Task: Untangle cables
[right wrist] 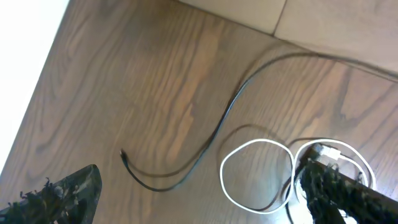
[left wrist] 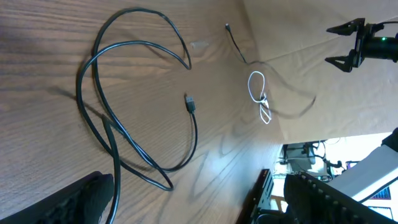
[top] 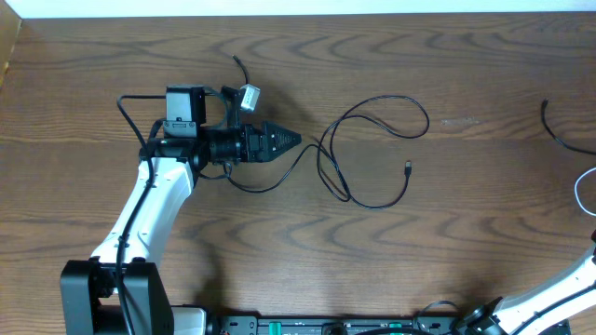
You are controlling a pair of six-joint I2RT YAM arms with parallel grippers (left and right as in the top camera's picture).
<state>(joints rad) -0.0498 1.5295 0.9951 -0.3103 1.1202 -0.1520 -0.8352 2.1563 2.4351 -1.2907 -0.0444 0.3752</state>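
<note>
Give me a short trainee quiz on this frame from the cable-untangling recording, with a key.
1. True or false: the left gripper is shut on the looped black cable.
2. In the overhead view, where does the white cable lie?
A. At the right edge of the table
B. Between the left gripper's fingers
C. Across the looped black cable
3. Fill in: the right gripper has its jaws ____.

Key: 1 false, its jaws stand wide apart; 2 A; 3 open.
</note>
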